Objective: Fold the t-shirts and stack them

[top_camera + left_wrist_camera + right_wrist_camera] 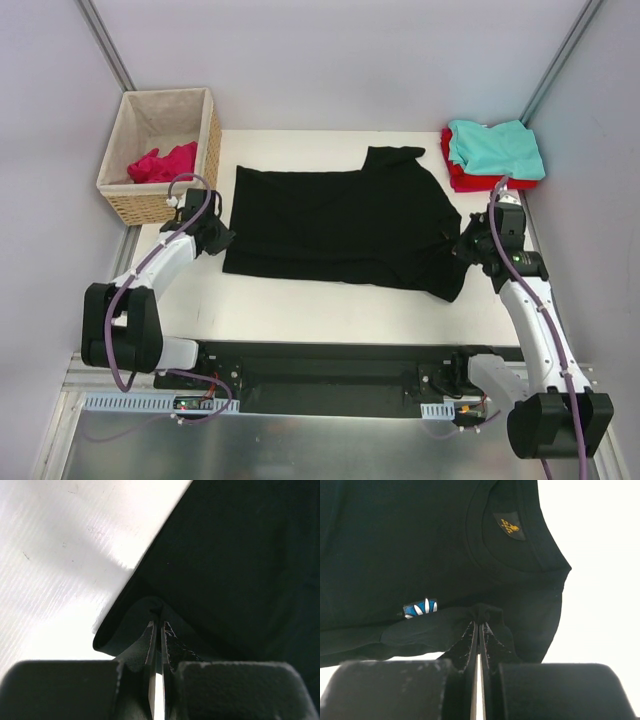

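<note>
Top external: black t-shirt (340,220) flat on the surface (330,312), left tool (226,240) and right tool (466,248) each clamped on an opposite end; best lifted together, level and taut, for folding.

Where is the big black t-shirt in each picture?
Top view: black t-shirt lies spread across the middle.
Left wrist: black t-shirt fills the right side, left hand pinching its edge.
Right wrist: black t-shirt fills the top and left, right hand pinching it.
Shared landmark: the white table.

The white-shelled, black-jointed left arm (160,262) and right arm (532,305) are trailing thin, looping purple cables (110,350).
</note>
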You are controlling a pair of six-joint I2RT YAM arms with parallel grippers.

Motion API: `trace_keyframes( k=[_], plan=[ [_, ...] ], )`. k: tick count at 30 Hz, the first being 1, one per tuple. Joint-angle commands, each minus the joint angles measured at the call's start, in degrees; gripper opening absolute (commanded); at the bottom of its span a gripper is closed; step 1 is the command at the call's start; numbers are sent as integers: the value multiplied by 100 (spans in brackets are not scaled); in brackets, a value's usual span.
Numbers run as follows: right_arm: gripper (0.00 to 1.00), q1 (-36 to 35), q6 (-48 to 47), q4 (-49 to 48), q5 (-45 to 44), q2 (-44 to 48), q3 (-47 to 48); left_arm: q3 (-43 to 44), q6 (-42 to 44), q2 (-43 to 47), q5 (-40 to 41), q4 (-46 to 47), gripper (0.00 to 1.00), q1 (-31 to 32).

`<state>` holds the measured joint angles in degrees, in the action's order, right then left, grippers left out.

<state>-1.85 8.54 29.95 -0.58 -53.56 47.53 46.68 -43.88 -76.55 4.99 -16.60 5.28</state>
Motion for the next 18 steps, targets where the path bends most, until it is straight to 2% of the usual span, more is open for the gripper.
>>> trace_keyframes(
  k=[1,3,4,7,18],
  plan=[
    [1,62,87,-446,5,-224,-7,237,37,-263,186,157,5,35],
    [1,53,78,-517,5,-295,20,254,11,-386,256,209,20,43],
    [1,62,87,-534,136,-365,20,254,2,-448,274,227,43,43],
    [1,62,131,-614,216,-497,46,272,-24,-518,327,280,99,52],
    [1,62,236,-763,356,-1190,432,140,-42,-176,274,298,99,149]
  ],
)
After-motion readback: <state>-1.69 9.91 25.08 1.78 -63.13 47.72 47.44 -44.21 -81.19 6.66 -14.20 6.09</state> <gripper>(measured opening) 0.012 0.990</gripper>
